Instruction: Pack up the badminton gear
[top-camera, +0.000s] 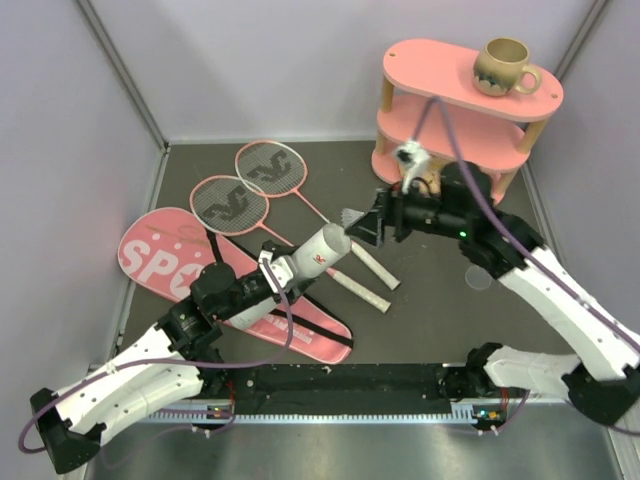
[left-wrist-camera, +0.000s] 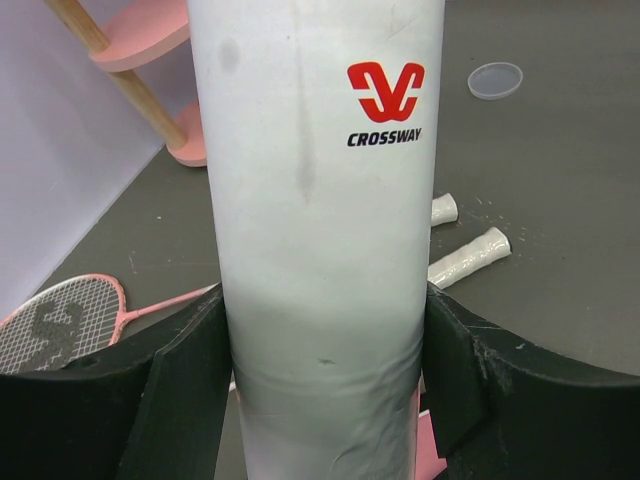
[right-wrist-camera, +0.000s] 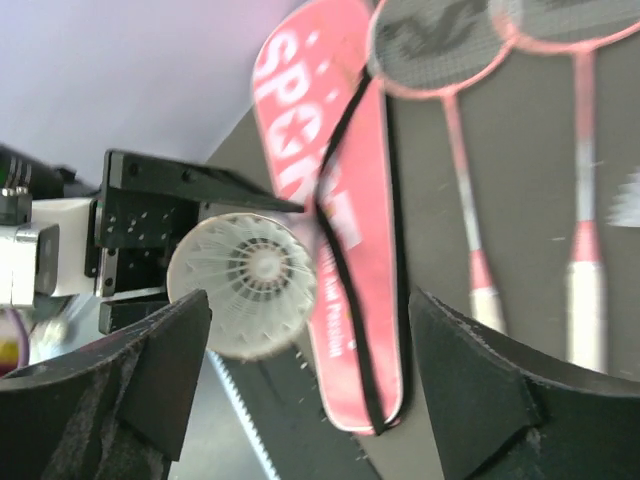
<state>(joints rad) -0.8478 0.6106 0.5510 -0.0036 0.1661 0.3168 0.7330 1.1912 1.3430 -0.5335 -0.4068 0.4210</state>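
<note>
My left gripper (top-camera: 274, 276) (left-wrist-camera: 325, 380) is shut on the long white tube (top-camera: 305, 262) (left-wrist-camera: 318, 220) and holds it tilted, mouth toward the right arm. A white feather shuttlecock (right-wrist-camera: 250, 282) sits in the tube's mouth. Just in front of that mouth my right gripper (top-camera: 368, 228) (right-wrist-camera: 310, 320) stands open with nothing between its fingers. Two pink-framed rackets (top-camera: 228, 203) (top-camera: 270, 167) (right-wrist-camera: 440, 40) lie on the dark mat, white handles (top-camera: 365, 290) toward the middle. The pink racket bag (top-camera: 180, 265) (right-wrist-camera: 330, 190) with its black strap lies flat under the left arm.
A pink three-tier shelf (top-camera: 455, 95) stands at the back right with a beige mug (top-camera: 503, 67) on top. A clear round lid (top-camera: 480, 278) (left-wrist-camera: 495, 80) lies on the mat below the right arm. Grey walls close in the left, back and right sides.
</note>
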